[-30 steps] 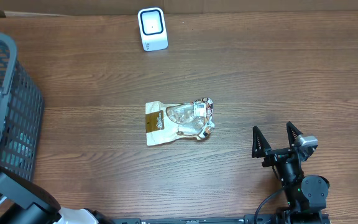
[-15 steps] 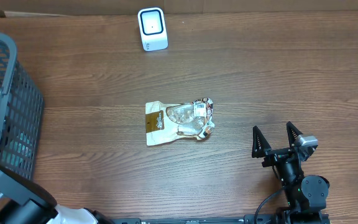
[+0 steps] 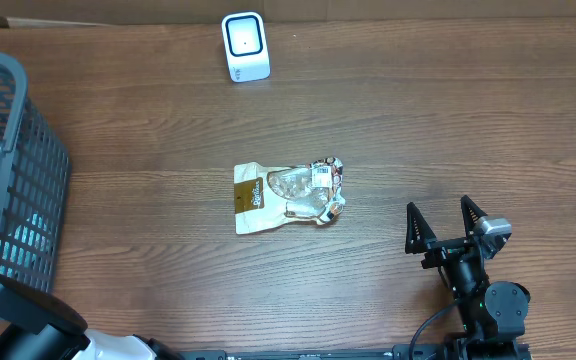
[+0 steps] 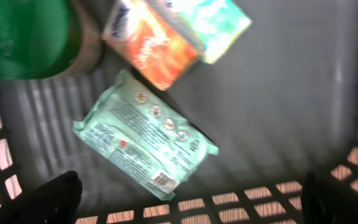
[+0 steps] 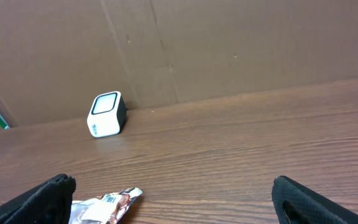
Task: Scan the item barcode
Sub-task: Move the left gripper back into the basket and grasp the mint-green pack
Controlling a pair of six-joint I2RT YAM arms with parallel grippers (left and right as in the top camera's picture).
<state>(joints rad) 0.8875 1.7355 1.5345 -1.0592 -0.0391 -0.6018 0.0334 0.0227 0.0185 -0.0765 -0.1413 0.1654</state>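
At the left edge of the wooden table (image 3: 418,120) stands a grey mesh basket (image 3: 28,150). The left gripper (image 4: 188,186) hangs inside it, its fingers spread wide apart and holding nothing. On the basket floor beneath it lies a mint-green packet (image 4: 145,143), flat and angled, with a barcode near its lower corner. Close by are an orange packet (image 4: 151,43), a paler green packet (image 4: 219,25) and a round green lid (image 4: 23,34); the basket wall rings them all. A crumpled snack pouch (image 3: 288,197), tan and clear, lies flat mid-table. A white scanner (image 3: 245,46) stands at the far edge, well apart from it. The right gripper (image 3: 437,203) sits near the front right, fingers wide apart, empty.
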